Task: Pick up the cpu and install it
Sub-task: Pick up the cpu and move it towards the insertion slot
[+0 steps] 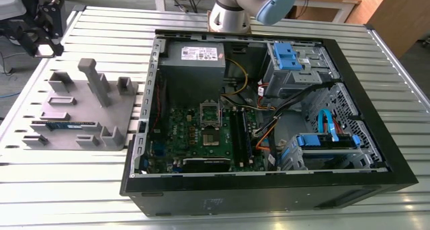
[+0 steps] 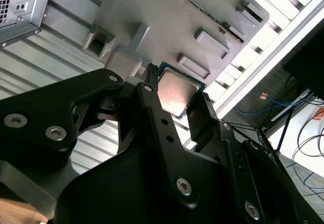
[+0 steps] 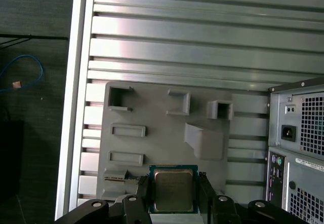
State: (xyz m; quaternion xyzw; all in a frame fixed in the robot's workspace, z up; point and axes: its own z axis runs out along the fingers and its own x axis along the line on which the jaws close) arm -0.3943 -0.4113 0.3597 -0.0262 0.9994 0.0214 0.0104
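The cpu (image 3: 173, 189), a small square chip with a silvery metal top, sits between the two black fingers of my gripper (image 3: 173, 193), which is shut on its edges. In the second wrist view the cpu (image 2: 175, 93) hangs in the gripper (image 2: 177, 97) above the grey holder (image 2: 152, 16). In the exterior view the gripper (image 1: 37, 31) is up over the table's far corner at the exterior view's left, beyond the grey holder (image 1: 80, 109). The motherboard's socket (image 1: 210, 120) lies inside the open computer case (image 1: 269, 184), with its metal frame raised.
A long memory stick (image 1: 64, 124) lies in a slot of the holder, among several upright posts. The case holds a power supply (image 1: 195, 56), blue drive cages (image 1: 292, 59) and loose cables. The slatted metal table (image 1: 60, 189) ends just past the holder.
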